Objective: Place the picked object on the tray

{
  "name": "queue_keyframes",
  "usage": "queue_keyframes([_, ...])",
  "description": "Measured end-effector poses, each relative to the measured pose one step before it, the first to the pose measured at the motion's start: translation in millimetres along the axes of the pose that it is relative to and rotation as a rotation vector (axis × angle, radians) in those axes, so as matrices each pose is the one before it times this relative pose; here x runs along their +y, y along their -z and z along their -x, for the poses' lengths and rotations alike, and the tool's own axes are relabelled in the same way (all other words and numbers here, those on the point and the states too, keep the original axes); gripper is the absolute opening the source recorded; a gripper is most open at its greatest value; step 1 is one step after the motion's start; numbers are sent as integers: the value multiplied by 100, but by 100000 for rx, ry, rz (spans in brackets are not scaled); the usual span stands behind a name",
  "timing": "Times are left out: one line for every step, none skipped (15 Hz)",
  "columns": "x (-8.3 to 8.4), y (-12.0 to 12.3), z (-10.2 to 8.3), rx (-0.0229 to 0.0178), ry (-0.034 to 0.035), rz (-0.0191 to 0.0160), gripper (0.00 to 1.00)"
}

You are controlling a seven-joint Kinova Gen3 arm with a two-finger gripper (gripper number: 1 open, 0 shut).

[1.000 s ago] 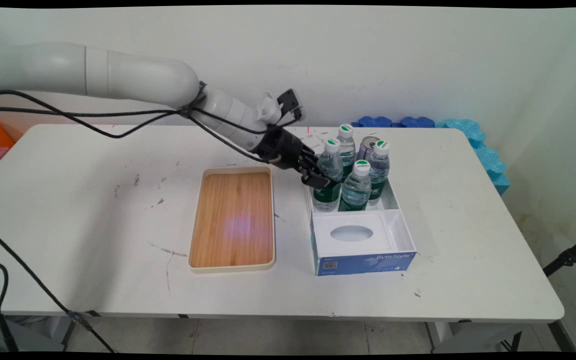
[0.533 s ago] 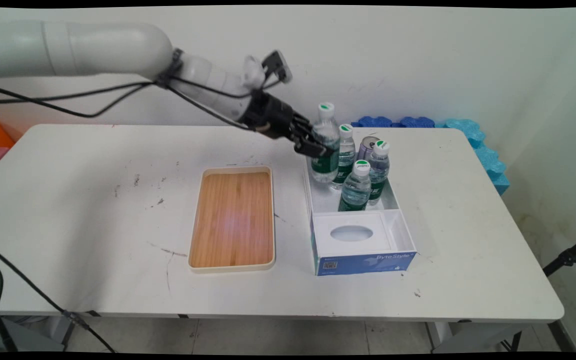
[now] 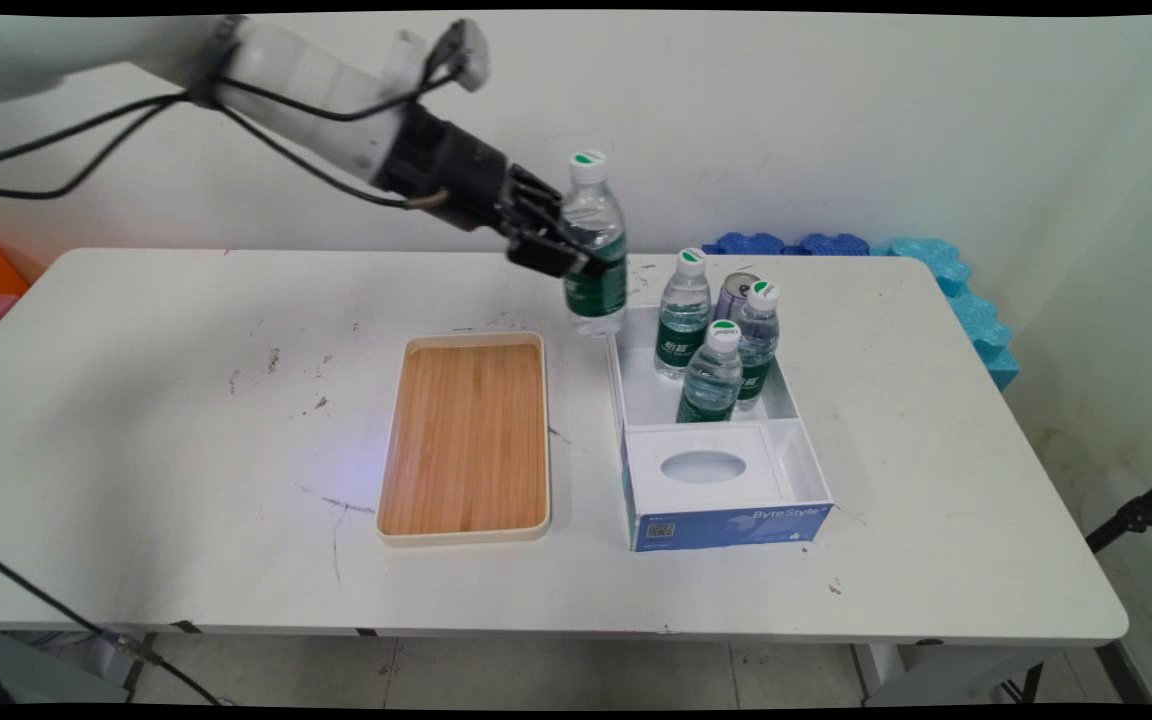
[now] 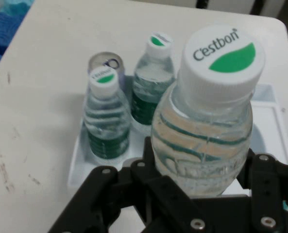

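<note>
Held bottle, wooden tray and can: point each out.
held bottle [image 3: 596, 290]: main view, on its green label.
wooden tray [image 3: 464, 440]: main view, on its bare wooden floor.
can [image 4: 105, 62]: hand view, on its silver top.

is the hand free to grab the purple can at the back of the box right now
Probably not: the hand is shut on a water bottle, and three bottles crowd the purple can.

A robot test room or lab is showing here: a cabled research arm [image 3: 316, 70] is working over a scuffed white table [image 3: 186, 400] against a bare wall [image 3: 836, 120], blue foam mats [image 3: 936, 270] are leaning behind, and a stand leg [image 3: 1136, 515] is poking in at right.
</note>
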Motion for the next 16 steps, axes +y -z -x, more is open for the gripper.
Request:
queue_keyframes([405, 1009, 403, -373, -976, 1008, 0])
queue_keyframes([456, 849, 499, -499, -872, 1088, 0])
queue_keyframes([415, 598, 511, -473, -644, 873, 0])
queue_keyframes([476, 503, 569, -557, -473, 902, 0])
queue_keyframes([655, 403, 872, -1121, -475, 1328, 0])
queue_keyframes([502, 160, 729, -884, -380, 894, 0])
queue_keyframes([564, 44, 908, -1066, -556, 744, 0])
queue_keyframes([445, -130, 824, -1001, -667, 558, 0])
queue_keyframes([323, -214, 737, -814, -609, 315, 0])
queue_keyframes([310, -360, 841, -818, -838, 253, 0])
queue_keyframes([279, -425, 820, -759, -811, 166, 0])
queue_keyframes([192, -462, 683, -634, -666, 142, 0])
queue_keyframes([101, -332, 405, -335, -531, 59, 0])
queue_keyframes([151, -528, 596, -586, -686, 161, 0])
queue_keyframes([82, -341, 384, -345, -454, 31, 0])
queue_keyframes([96, -530, 539, -541, -671, 92, 0])
